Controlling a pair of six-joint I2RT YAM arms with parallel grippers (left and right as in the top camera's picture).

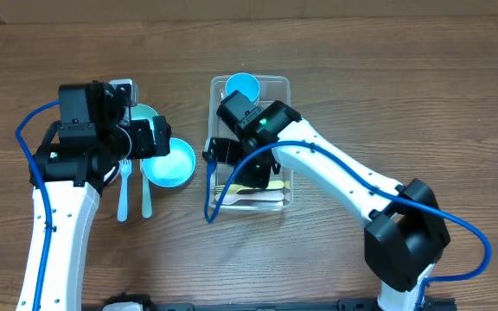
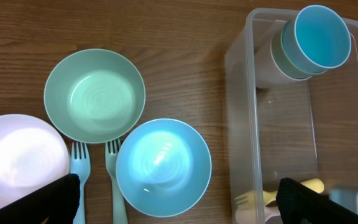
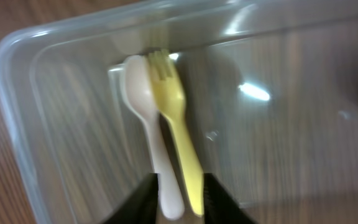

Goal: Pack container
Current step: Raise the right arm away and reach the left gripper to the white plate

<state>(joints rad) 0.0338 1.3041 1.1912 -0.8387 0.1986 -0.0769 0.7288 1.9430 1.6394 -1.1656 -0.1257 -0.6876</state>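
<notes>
**Pack container: status**

Clear plastic container (image 1: 277, 93): rect tub w/ rounded corners + rim, see-through walls. It sits mid-table on the wood-grain table (image 1: 405, 78).

- Far end of tub: smooth round cups nested, light-blue cup (image 2: 319, 34) innermost.
- Near end, flat on the tub floor: glossy yellow plastic fork (image 3: 179, 137) and cream plastic spoon (image 3: 145, 118). They lie side by side, touching, heads up against a wall near a corner.

R pincer (image 3: 179, 205) is low over the tub's near end. Fingers are only a narrow gap apart and straddle both handle ends; can't tell if the pads touch them.

L pincer (image 2: 182, 202) is spread full wide w/ nothing in it, above the glossy round light-blue bowl (image 2: 163, 167).

Left of the tub, besides that bowl:
- round pale-green bowl (image 2: 95, 94)
- pale pink bowl (image 2: 20, 155)
- two pale plastic forks (image 2: 112, 171) between the bowls, tines pointing at the green one
</notes>
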